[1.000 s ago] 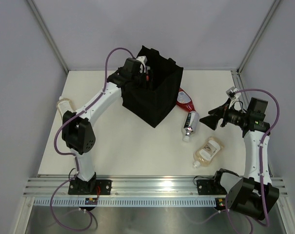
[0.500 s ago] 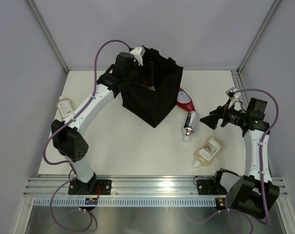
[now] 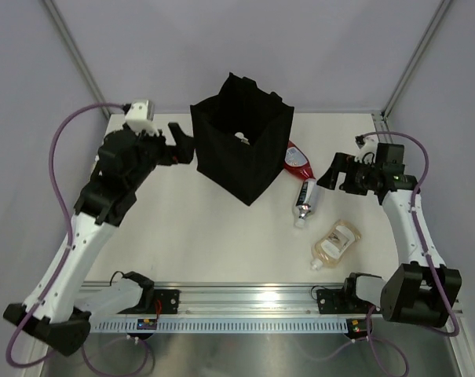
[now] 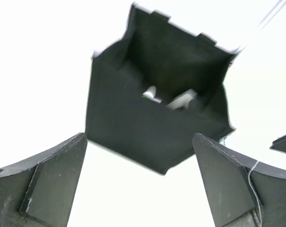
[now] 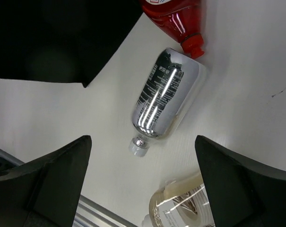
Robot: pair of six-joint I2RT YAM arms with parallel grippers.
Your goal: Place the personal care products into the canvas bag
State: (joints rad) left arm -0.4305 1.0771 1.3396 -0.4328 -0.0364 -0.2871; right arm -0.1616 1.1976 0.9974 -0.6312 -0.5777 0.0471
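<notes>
While the left claw (image 3: 180,143) hangs open and empty beside the bag (image 3: 241,153), the right claw (image 5: 143,139) hovers wide open over the silver tube (image 5: 164,97).
With the tube lying on the desk (image 5: 247,109) between and just ahead of its fingers, the right claw should probably drop straight down. It should close firmly across the mid-body, since the shiny skin looks slippery. The red bottle (image 5: 173,12) lies just beyond the tube and the amber bottle (image 5: 185,208) lies nearer the wrist, so nudge neither. White items (image 4: 152,92) sit inside the bag.
</notes>
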